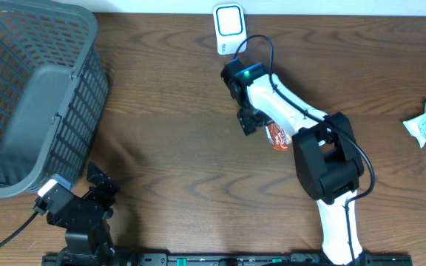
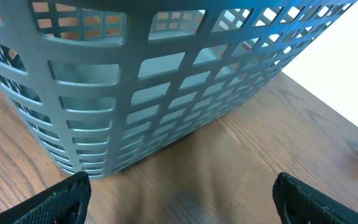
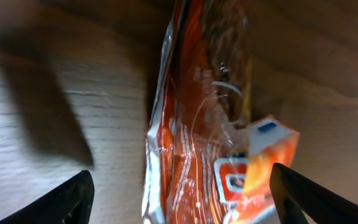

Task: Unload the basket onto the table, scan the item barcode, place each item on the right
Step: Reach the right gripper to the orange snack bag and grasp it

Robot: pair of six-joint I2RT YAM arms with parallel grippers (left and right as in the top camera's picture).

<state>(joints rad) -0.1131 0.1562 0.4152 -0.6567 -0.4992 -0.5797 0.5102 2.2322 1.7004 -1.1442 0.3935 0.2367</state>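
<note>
Packet (image 3: pixel 191 124) lies on the desk (image 1: pixel 168 111) near-right of the scanner (image 1: pixel 228 22), right jaws spread either side without touching it, probably lining up a pickup; left jaws released, idle by the basket (image 1: pixel 87 96).

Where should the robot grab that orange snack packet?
Probably across its narrow middle, coming straight down from above. The orange packet lies long and slim on the table, and the open right gripper straddles it with a finger on each side.
</note>
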